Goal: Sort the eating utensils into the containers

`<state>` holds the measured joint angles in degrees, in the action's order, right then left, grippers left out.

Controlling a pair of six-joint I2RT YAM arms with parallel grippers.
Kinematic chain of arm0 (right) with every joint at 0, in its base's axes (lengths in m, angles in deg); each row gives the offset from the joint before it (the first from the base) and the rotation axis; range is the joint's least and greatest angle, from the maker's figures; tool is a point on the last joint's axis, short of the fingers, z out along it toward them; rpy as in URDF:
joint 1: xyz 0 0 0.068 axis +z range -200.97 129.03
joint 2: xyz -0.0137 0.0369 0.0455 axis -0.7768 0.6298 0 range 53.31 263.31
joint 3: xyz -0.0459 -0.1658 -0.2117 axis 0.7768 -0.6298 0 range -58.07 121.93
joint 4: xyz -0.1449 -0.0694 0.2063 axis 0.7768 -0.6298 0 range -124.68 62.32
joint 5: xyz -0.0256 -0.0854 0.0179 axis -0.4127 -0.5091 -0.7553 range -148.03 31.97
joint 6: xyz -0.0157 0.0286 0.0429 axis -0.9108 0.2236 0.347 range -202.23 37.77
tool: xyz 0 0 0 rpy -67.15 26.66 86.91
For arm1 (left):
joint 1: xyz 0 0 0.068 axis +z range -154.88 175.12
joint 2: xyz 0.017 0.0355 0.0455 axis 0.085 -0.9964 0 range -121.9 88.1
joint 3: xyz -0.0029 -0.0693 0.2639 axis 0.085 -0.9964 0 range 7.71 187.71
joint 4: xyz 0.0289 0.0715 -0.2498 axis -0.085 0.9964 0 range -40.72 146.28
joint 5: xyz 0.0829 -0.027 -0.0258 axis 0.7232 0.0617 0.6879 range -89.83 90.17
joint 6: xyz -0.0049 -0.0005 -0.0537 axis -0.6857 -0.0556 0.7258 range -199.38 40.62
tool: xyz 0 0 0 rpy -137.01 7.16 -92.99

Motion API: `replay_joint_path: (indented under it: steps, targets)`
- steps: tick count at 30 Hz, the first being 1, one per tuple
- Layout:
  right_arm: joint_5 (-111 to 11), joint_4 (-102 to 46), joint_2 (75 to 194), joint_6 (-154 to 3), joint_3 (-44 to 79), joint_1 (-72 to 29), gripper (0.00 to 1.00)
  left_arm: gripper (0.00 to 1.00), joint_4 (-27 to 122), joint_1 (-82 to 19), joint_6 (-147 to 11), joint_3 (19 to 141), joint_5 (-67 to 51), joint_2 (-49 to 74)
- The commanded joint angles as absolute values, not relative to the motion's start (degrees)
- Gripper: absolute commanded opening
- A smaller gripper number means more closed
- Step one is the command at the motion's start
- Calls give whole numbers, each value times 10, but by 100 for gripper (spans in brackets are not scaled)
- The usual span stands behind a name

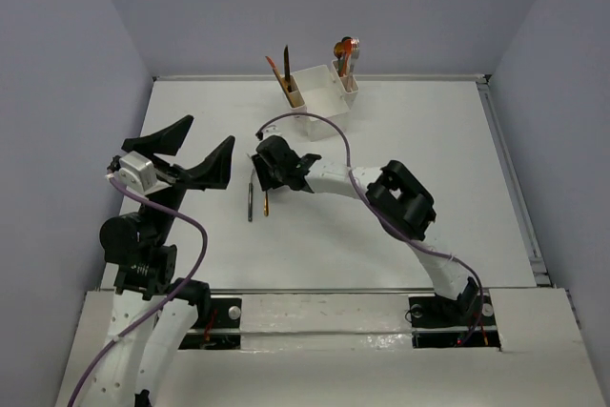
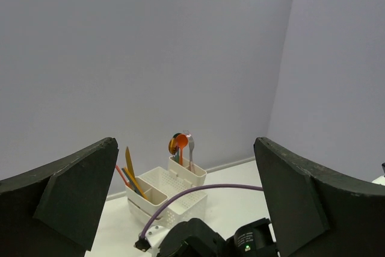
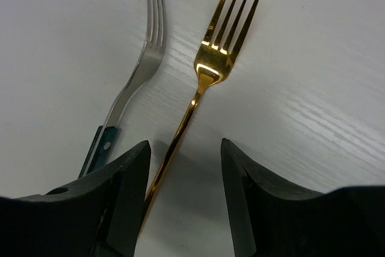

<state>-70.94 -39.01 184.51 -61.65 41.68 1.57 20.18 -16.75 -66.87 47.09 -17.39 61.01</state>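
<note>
Flat on the white surface (image 1: pixel 429 140), near the middle: a gold fork (image 3: pixel 212 67) and a silver fork (image 3: pixel 139 70) with a dark teal handle. Side by side, close but not touching. Prongs of both pointing the same way, away from the right wrist camera.

Right jaws low over the two forks, about half open. One black finger (image 3: pixel 120 197) on each side of the gold fork's handle, with the handle running down into the gap. Handle nearer to the finger on the left of that view. Hard to tell whether touching it or not. Nothing squeezed, nothing lifted. Silver fork's handle just outside that same finger.

Left jaws up in the air on the left side, spread wide, holding nothing. Tips pointing toward the far wall.

White box (image 1: pixel 319 92) at the far edge of the surface, well apart from the two forks. One big square part in it, and thin parts along two sides. Standing up in one thin part: a yellow piece (image 2: pixel 128 159) and a red piece (image 2: pixel 121 176). Standing up in the other thin part: an orange spoon (image 2: pixel 176 144) and a silver piece (image 2: pixel 190 145).

Purple cable (image 1: pixel 324 126) looping up from the right arm (image 1: pixel 400 202), just in front of the box.
</note>
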Motion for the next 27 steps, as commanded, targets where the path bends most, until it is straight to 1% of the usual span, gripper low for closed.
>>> replay_joint_path:
  steps: [1, 4, 8, 9, 12, 14, 18, 22, 26, 27]
  targets:
    - [-717, -402, 1867, -603, 459, 24, 56, 99, 171, -169, -665, 484, -175, 619]
    - [-731, -413, 1885, -601, 474, 24, 53, 99, 171, -169, -665, 483, -173, 619]
    - [-763, -428, 1898, -609, 482, 24, 44, 99, 171, -169, -665, 484, -174, 620]
    - [-779, -442, 1903, -615, 486, 24, 38, 99, 171, -169, -665, 484, -175, 620]
    - [-799, -462, 1910, -635, 491, 24, 32, 99, 171, -169, -665, 483, -179, 620]
    - [-814, -470, 1906, -650, 473, 24, 24, 99, 171, -169, -665, 484, -181, 618]
    - [-847, -483, 1888, -679, 421, 24, 22, 99, 171, -169, -665, 483, -181, 620]
    - [-855, -496, 1870, -692, 381, 24, 22, 99, 171, -169, -665, 483, -185, 619]
    - [-845, -506, 1873, -698, 376, 18, 27, 99, 171, -169, -663, 482, -186, 617]
    - [-832, -509, 1877, -698, 386, 18, 27, 99, 171, -169, -664, 482, -186, 617]
